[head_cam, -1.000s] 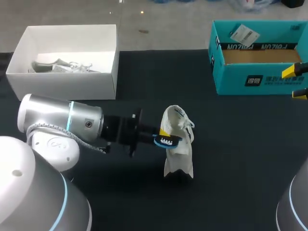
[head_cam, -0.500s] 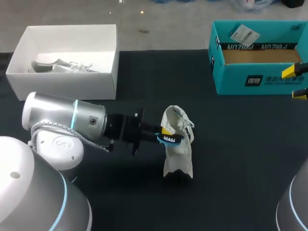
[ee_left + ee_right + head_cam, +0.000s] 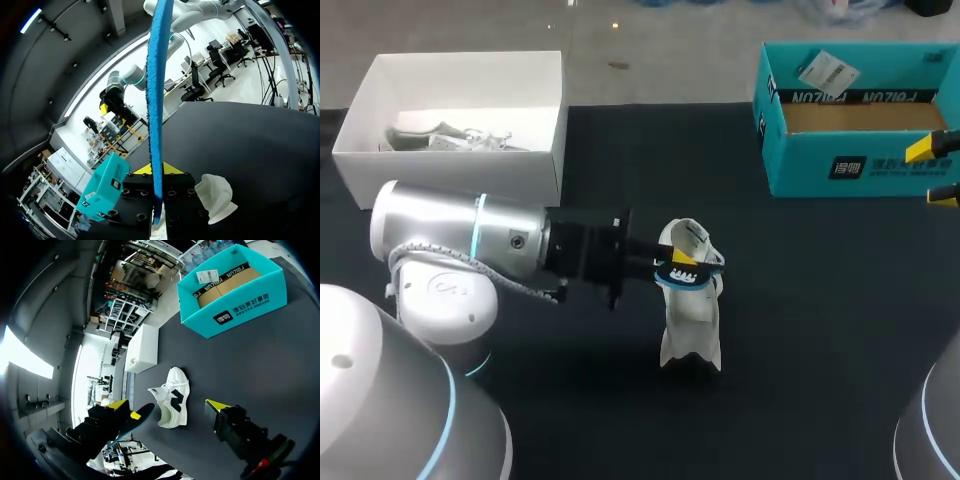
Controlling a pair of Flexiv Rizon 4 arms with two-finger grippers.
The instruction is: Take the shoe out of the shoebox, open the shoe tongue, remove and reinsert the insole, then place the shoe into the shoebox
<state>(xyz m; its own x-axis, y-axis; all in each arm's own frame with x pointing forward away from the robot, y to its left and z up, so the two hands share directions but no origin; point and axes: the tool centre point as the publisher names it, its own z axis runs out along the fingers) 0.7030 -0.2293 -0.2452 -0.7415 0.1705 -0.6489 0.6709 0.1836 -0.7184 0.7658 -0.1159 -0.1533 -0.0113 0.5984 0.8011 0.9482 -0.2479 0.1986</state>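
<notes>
Gripping the blue insole point(image 3: 684, 280), my left end effector point(image 3: 678, 268) is clenching it from two sides, with one yellow tip lying on top of it in the head view. I am reaching in from the left, and the end effector is hanging right over the upper part of the white shoe point(image 3: 690, 315). Whether the insole is touching the shoe there, I cannot tell. From my left wrist, the insole point(image 3: 156, 100) is showing edge-on as a thin blue strip, running out from between the fingers of the left end effector point(image 3: 156, 175) and far ahead of them. The shoe point(image 3: 216, 196) is sitting on the dark tabletop point(image 3: 260, 150) just beside those fingers, and the teal shoebox point(image 3: 102, 187) is lying off to their other side. The shoe is resting near the middle of the tabletop point(image 3: 820, 330), well apart from the shoebox point(image 3: 840, 165), which is standing open at the far right corner. A white box point(image 3: 460, 180) is sitting at the far left with pale things inside that I cannot make out. My right end effector point(image 3: 937, 172) is hanging released at the right edge, just beside the shoebox, its yellow tips spread apart. From my right wrist, the right end effector point(image 3: 167, 404) is gaping wide, the shoe point(image 3: 172, 390) lying well ahead of it and the shoebox point(image 3: 240, 302) beyond.
</notes>
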